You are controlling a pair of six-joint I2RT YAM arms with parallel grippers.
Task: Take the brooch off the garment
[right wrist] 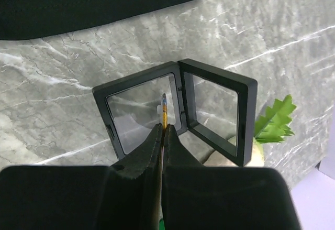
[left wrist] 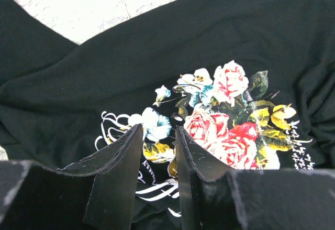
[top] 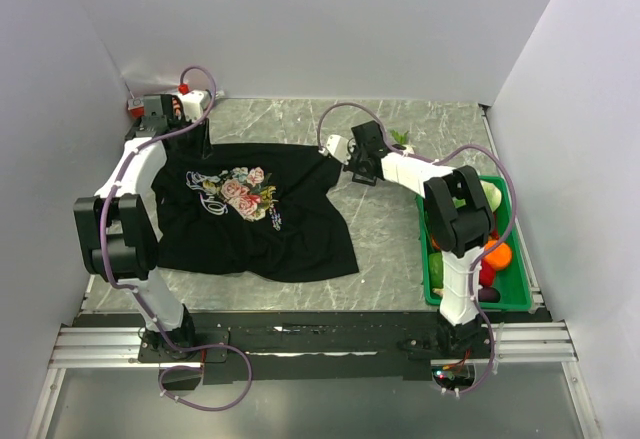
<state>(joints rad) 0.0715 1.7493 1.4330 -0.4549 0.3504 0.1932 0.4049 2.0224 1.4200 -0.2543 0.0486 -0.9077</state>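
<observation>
A black T-shirt, the garment (top: 250,224), lies spread on a grey marbled desk (top: 390,234), its chest print of pink roses, green leaves and white swirls facing up. From above I see both arms reaching over the desk.

My left pincer (top: 207,139) sits above the garment, near its chest print. In its wrist view the left pincer (left wrist: 157,135) is partly open, with a clear gap between its two black fingers (left wrist: 118,172) and nothing held. Through the gap I see the rose print on the cloth below.

My right pincer (top: 335,147) is past the garment's far right corner, over bare desk. In its wrist view the right pincer (right wrist: 163,130) is pressed closed on the brooch (right wrist: 164,107). The brooch is a thin yellowish-gold piece seen edge-on, standing up from the fingertips. So the brooch is off the garment, which shows only as a dark strip at the top of this view.

The brooch sits in front of an open black frame case (right wrist: 137,79) with clear panels, close to its hinge. I cannot tell whether it touches the case. Both halves of the case stand on edge, open like a book. A green leaf (right wrist: 275,122) lies just beside one half.

A green bin (top: 478,305) of coloured fruit stands at the desk's right edge.
</observation>
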